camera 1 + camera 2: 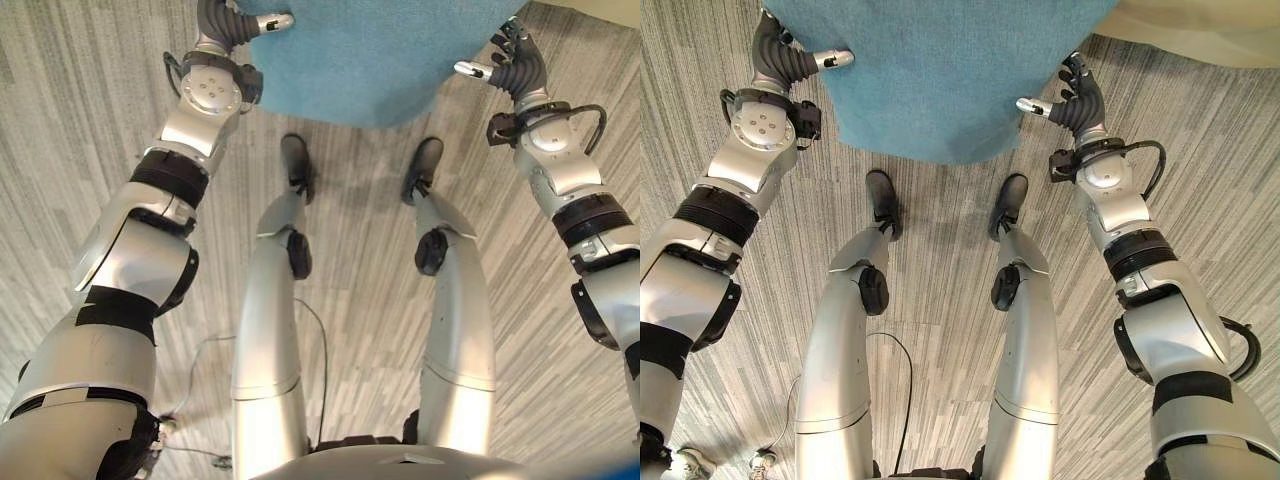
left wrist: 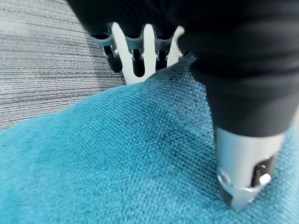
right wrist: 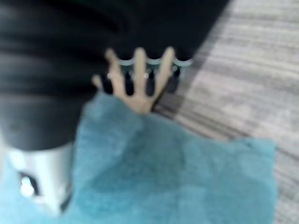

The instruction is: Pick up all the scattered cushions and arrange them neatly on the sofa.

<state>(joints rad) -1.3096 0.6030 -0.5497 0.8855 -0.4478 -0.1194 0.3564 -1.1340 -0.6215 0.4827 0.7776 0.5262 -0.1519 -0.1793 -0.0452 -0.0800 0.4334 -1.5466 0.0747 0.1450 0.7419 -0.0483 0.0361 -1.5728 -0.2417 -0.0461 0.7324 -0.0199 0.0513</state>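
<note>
A teal fabric cushion (image 1: 370,60) is above the grey carpet in front of me, with an open hand at each side edge. My left hand (image 1: 225,25) is open around the cushion's left edge. In the left wrist view its thumb (image 2: 243,177) lies on top of the cloth (image 2: 117,154) and the fingers (image 2: 135,56) reach under the edge. My right hand (image 1: 1080,100) is open at the right edge the same way: thumb (image 3: 42,177) on top of the cushion (image 3: 177,172), fingers (image 3: 140,74) past its edge.
Grey striped carpet (image 1: 940,270) covers the floor all round. A pale cream surface (image 1: 1200,30) shows at the far right beyond the cushion; I cannot tell what it is.
</note>
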